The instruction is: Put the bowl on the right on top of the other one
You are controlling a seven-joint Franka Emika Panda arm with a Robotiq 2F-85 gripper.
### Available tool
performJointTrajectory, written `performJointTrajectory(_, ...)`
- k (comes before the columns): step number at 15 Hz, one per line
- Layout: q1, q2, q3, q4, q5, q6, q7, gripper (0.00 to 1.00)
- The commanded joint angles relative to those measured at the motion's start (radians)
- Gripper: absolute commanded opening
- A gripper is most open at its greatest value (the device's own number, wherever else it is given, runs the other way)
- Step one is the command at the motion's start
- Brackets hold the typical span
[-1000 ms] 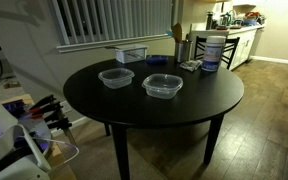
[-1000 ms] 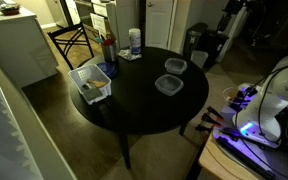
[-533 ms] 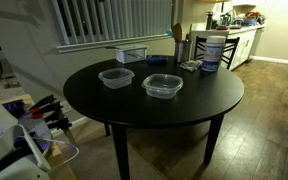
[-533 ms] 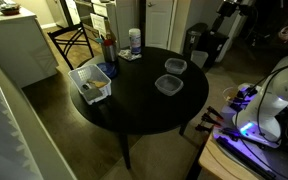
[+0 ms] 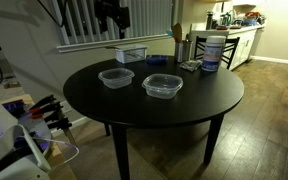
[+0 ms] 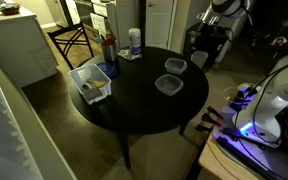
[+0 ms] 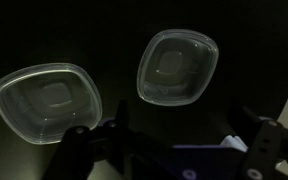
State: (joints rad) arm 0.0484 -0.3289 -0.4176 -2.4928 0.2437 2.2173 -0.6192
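Gripper (image 5: 112, 18), fingers spread and empty, has just come into view above the table's (image 5: 184, 115) far edge (absent a moment earlier). The right bowl (image 5: 162, 86) and the other bowl (image 5: 115, 77) sit apart mid-table, unstacked; the approach has begun and the grasp is pending.

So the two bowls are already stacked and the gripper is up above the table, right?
No, not stacked. The wrist view shows one bowl beside the other bowl, apart, both on the table. The gripper is up above the table, as you say.
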Motion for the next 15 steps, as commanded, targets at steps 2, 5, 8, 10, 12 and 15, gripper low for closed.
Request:
performJointTrajectory(2, -0.043, 0.202, 0.023, 0.083, 0.069, 0.008, -0.135, 1.0)
performJointTrajectory(5, -0.108, 0.316, 0.046, 0.131, 0.041, 0.018, -0.159, 1.0)
performJointTrajectory(8, -0.159, 0.306, 0.093, 0.121, 0.033, 0.009, -0.12, 1.0)
performJointTrajectory(10, -0.184, 0.347, 0.105, 0.149, 0.03, 0.009, -0.118, 1.0)
performJointTrajectory(12, -0.186, 0.356, 0.11, 0.159, 0.03, 0.009, -0.117, 1.0)
performJointTrajectory(15, -0.186, 0.335, 0.126, 0.127, 0.091, 0.1, -0.207, 1.0)
